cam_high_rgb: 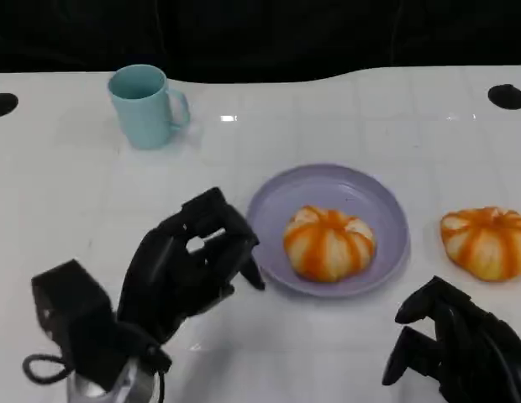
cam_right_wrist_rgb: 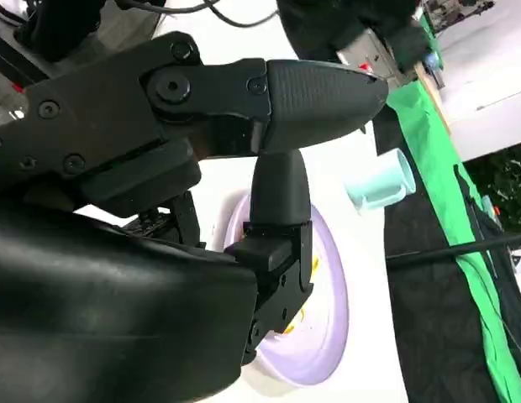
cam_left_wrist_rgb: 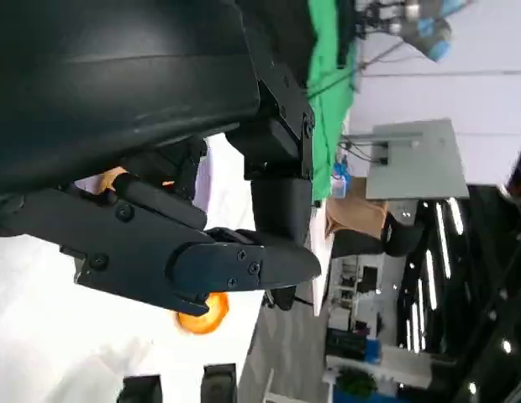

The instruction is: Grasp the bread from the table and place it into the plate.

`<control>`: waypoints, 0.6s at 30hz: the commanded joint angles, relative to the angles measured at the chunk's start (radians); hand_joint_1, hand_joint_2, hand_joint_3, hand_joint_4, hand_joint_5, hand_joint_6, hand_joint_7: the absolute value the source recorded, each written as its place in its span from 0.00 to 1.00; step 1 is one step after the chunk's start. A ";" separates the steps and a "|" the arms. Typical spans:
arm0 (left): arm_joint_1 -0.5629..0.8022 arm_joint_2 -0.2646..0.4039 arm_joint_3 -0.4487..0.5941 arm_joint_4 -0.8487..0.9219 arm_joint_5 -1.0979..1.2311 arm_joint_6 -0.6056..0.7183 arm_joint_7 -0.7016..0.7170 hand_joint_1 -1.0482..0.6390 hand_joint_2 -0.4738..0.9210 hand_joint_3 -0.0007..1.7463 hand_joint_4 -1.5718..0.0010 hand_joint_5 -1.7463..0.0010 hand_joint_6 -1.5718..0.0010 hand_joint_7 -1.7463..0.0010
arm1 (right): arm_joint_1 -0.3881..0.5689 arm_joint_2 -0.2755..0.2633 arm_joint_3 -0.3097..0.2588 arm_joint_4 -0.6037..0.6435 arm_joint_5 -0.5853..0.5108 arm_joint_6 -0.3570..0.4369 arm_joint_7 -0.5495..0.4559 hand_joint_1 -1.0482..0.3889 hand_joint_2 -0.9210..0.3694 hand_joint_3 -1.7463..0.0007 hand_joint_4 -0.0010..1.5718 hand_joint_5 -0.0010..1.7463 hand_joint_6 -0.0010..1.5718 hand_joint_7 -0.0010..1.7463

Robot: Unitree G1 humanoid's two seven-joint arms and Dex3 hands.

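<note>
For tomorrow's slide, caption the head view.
One bread on the purple plate, another bread beside it; both hands empty.

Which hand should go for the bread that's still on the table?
Right, probably. The right hand sits empty just below the loose bread, which lies on the table right of the plate. The left hand is across the plate, which already holds another bread.

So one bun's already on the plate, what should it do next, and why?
Probably reach the right hand forward to the bread on the table. That bun lies just beyond it, right of the plate, and both hands, including the left hand, hold nothing.
</note>
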 commanded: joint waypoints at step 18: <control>0.248 0.026 0.069 -0.168 -0.174 0.190 -0.094 0.28 1.00 0.23 0.52 0.00 0.65 0.00 | 0.010 -0.009 0.001 -0.021 0.003 -0.008 0.001 0.36 0.00 0.72 0.40 1.00 0.26 0.98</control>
